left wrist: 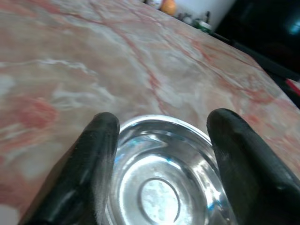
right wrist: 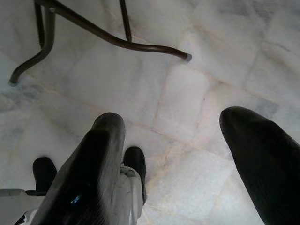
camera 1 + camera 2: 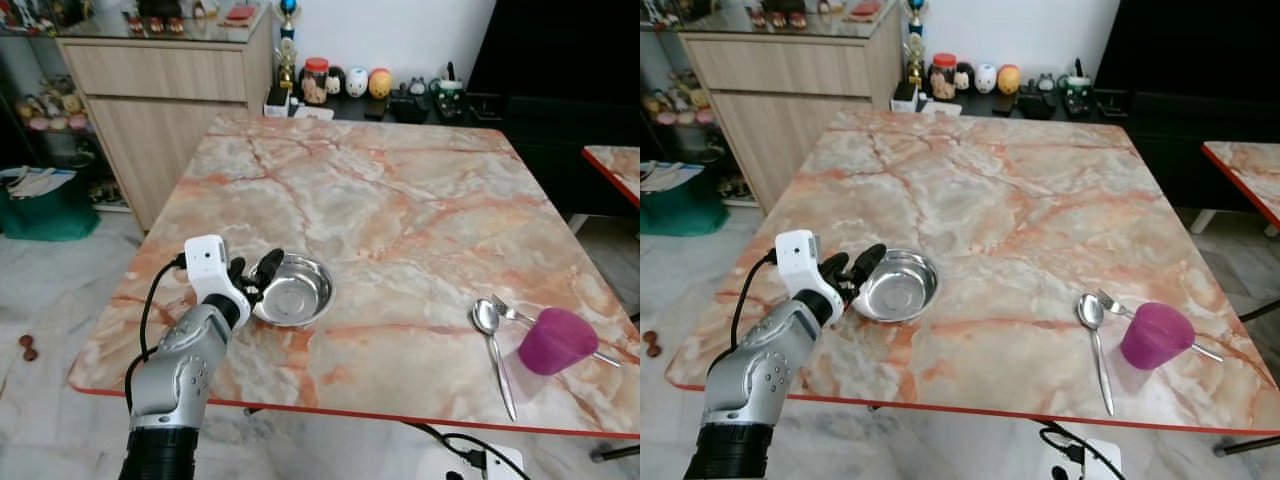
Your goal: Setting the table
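Because the steel bowl (image 3: 292,291) sits near the table's (image 3: 400,190) near-left corner, at about eight o'clock from the tabletop's middle, the step in hand looks like placing or shifting it as part of the setting. The left gripper (image 3: 252,274) stands at the bowl's nine o'clock rim with its fingers spread wide; I cannot tell whether they touch the rim, and they clamp nothing. To do this well, I judge it should close on the rim squarely and move the bowl low and slowly, since polished steel may slip. At four o'clock are a spoon (image 3: 493,349), a fork (image 3: 512,315) and a standing purple cup (image 3: 553,342).

The left wrist view shows the fingers (image 1: 96,168) straddling the bowl's rim. The right gripper (image 2: 187,164) hangs open over the marble floor (image 2: 187,93), holding nothing.
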Available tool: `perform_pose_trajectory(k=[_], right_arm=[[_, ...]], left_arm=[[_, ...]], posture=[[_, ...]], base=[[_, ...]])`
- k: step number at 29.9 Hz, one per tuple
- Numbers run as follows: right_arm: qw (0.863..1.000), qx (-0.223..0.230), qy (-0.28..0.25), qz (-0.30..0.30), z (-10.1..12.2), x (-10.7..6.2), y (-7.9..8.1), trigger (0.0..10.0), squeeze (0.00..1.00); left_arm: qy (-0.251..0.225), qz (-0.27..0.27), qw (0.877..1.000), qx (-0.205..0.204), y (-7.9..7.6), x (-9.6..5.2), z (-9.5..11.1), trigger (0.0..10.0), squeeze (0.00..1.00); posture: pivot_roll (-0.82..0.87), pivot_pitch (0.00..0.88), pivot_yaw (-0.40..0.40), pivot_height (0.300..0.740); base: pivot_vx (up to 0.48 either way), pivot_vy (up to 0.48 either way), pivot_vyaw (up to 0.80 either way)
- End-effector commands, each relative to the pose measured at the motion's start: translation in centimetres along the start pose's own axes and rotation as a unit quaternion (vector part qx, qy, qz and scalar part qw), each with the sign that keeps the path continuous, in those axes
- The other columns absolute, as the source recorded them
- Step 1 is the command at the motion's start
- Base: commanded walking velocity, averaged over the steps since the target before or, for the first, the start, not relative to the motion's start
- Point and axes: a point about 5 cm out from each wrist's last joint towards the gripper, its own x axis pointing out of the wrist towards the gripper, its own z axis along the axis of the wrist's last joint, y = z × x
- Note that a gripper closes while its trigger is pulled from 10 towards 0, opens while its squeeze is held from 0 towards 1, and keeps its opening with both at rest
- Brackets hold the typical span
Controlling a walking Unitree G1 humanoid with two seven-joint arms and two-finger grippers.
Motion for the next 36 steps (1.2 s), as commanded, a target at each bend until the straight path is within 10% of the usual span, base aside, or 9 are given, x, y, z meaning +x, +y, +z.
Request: perform_pose_trajectory(k=[1, 7, 8, 9, 10, 36], right_arm=[[1.0, 0.006, -0.003, -0.003, 0.2, 0.0, -0.1, 10.0, 0.0], [1.0, 0.006, -0.002, -0.004, 0.2, 0.0, -0.1, 10.0, 0.0], [1.0, 0.006, -0.001, -0.004, 0.2, 0.0, -0.1, 10.0, 0.0], [1.0, 0.006, -0.001, -0.004, 0.2, 0.0, -0.1, 10.0, 0.0], [1.0, 0.006, -0.001, -0.003, 0.1, 0.0, -0.1, 10.0, 0.0], [1.0, 0.006, 0.001, -0.003, 0.0, 0.0, 0.0, 10.0, 0.0]], left_arm=[[0.009, 0.02, 1.0, -0.007, 0.1, 0.4, 0.3, 10.0, 1.0], [0.015, 0.042, 0.999, 0.021, 0.5, 0.8, 0.8, 10.0, 1.0], [0.018, 0.047, 0.998, 0.039, 0.7, 0.9, 0.8, 10.0, 0.78], [0.019, 0.048, 0.998, 0.043, 0.8, 0.9, 0.8, 10.0, 0.78], [0.022, 0.053, 0.997, 0.045, 0.9, 0.9, 0.7, 10.0, 0.0], [0.078, 0.1, 0.988, 0.089, 0.9, 2.7, -0.4, 10.0, 0.0]], posture=[[0.13, 0.0, -0.051, 0.74], [0.13, 0.0, -0.051, 0.74], [0.13, 0.0, -0.051, 0.74], [0.13, 0.0, -0.051, 0.74], [0.13, 0.0, -0.049, 0.74], [0.12, 0.0, -0.044, 0.74]], base=[[0.0, 0.0, 0.0], [0.0, 0.0, 0.0], [0.0, 0.0, 0.0], [0.0, 0.0, 0.0], [0.0, 0.0, 0.0], [0.0, 0.0, 0.0]])
